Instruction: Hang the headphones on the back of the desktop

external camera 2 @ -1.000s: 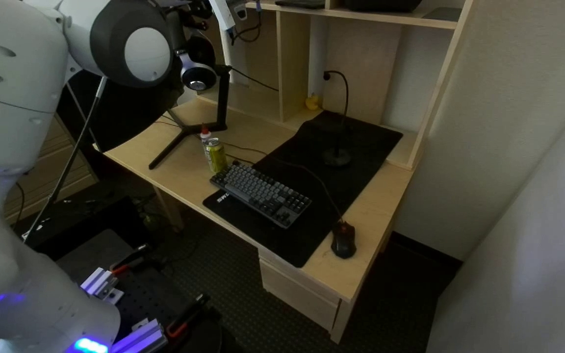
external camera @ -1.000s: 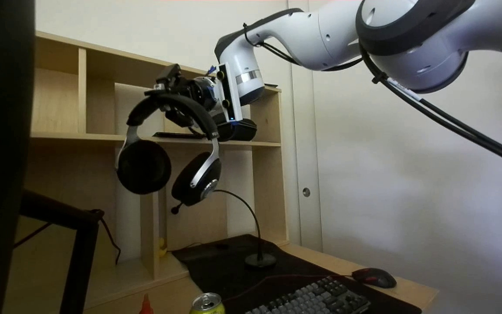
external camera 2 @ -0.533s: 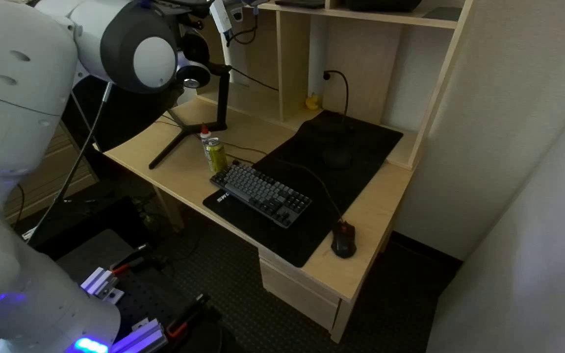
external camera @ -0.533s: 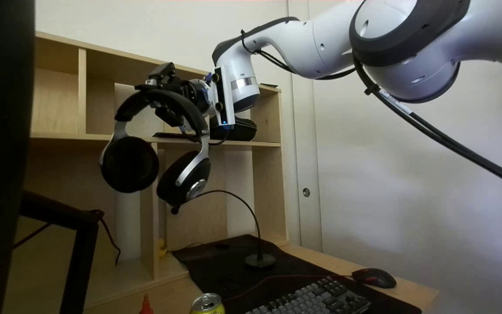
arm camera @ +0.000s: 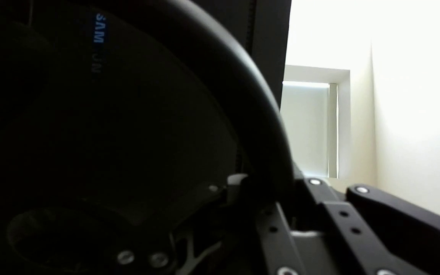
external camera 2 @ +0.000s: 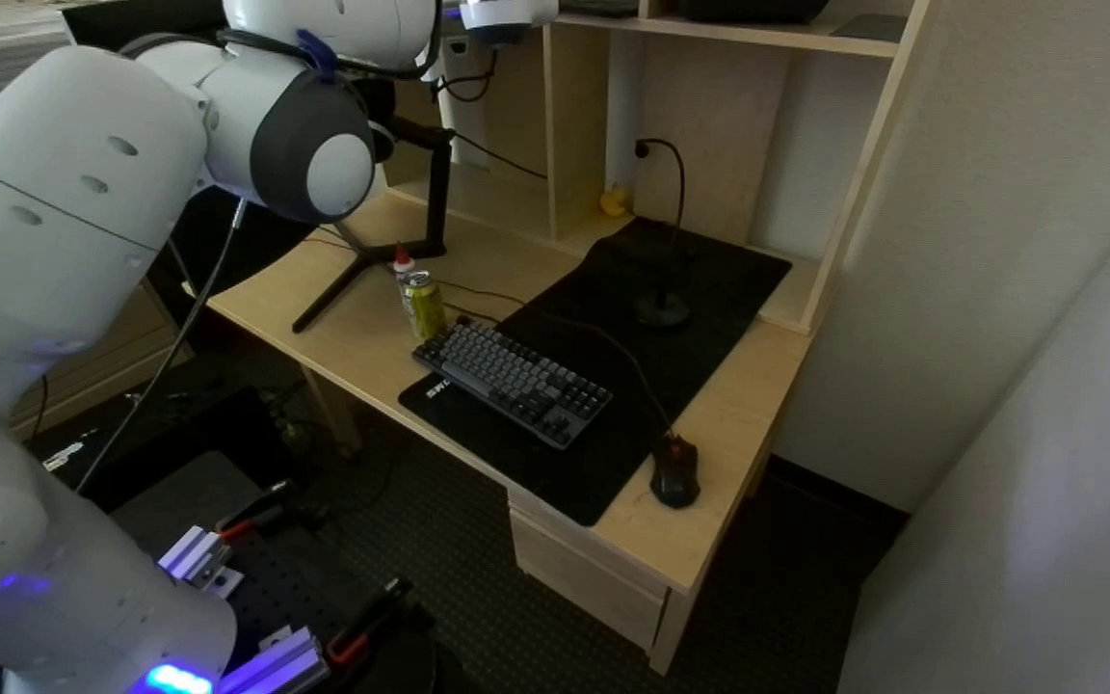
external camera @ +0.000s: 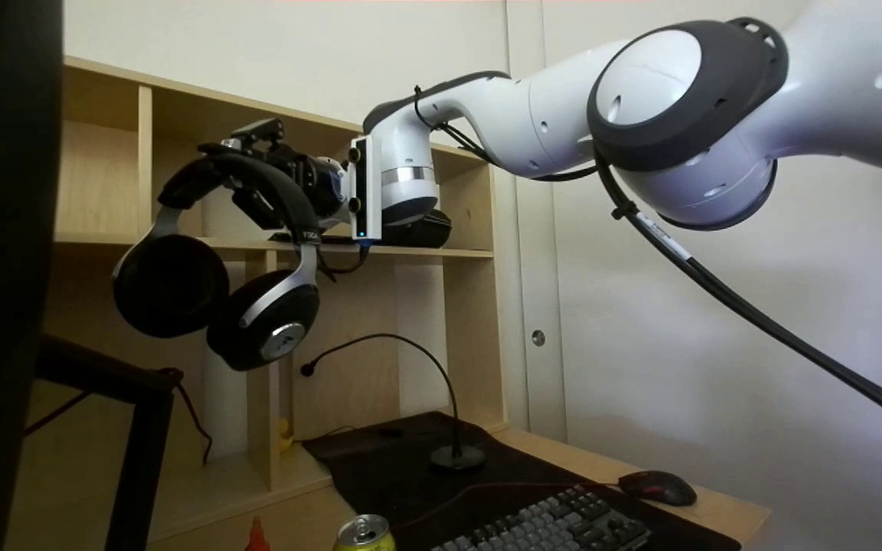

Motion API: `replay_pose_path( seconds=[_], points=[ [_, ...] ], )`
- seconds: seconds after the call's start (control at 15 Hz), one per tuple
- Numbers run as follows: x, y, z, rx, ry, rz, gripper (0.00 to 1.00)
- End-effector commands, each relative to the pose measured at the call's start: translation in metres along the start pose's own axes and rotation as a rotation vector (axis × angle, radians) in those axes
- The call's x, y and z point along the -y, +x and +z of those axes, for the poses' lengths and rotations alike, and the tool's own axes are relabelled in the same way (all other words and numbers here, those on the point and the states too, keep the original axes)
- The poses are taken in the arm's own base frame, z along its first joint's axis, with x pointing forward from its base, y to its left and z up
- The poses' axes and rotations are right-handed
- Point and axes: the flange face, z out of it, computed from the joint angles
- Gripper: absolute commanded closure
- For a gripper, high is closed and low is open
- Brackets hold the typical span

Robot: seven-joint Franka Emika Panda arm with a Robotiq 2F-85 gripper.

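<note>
The black headphones (external camera: 269, 321) hang in the air by their headband, cups down, in an exterior view. My gripper (external camera: 230, 157) is shut on the top of the headband, which also crosses the wrist view (arm camera: 239, 88) between the two fingers (arm camera: 277, 187). The desktop is the tall dark panel (external camera: 4, 229) at the left edge, with its black angled stand arm (external camera: 96, 367) below and left of the cups. Its dark back with lettering fills the left of the wrist view (arm camera: 139, 118). In an exterior view its stand (external camera 2: 437, 193) shows, while my arm hides the gripper and most of the headphones.
A wooden shelf unit (external camera: 472, 337) stands behind, with a black case (external camera: 422, 229) on it. A gooseneck microphone (external camera: 452, 398), keyboard (external camera 2: 516, 379), mouse (external camera 2: 674, 472), yellow can (external camera 2: 425, 306) and red-tipped bottle (external camera 2: 403, 260) stand on the desk.
The gripper has carried the headphones left, toward the desktop panel, and the cups look larger. The arm's elbow has lowered, and in an exterior view the arm now covers most of the headphones.
</note>
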Motion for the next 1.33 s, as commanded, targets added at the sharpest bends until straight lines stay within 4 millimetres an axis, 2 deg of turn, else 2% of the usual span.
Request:
replay_pose_path(
  seconds=[0.0,0.33,0.53,0.8,0.87,0.93,1.07,1.13,1.27],
  points=[
    [-0.007,0.001,0.003,0.007,-0.002,0.021,0.96],
    [-0.023,0.027,0.025,-0.032,0.095,-0.003,0.96],
    [-0.011,0.039,0.031,-0.09,0.14,-0.054,0.96],
    [0.006,0.053,0.039,-0.173,0.114,-0.124,0.96],
    [-0.006,0.047,0.038,-0.136,0.108,-0.082,0.96],
    [-0.004,0.048,0.039,-0.139,0.104,-0.086,0.83],
    [-0.009,0.049,0.04,-0.137,0.104,-0.079,0.83],
    [-0.012,0.049,0.04,-0.137,0.105,-0.075,0.96],
    [-0.018,0.054,0.039,-0.169,0.12,-0.115,0.96]
  ],
)
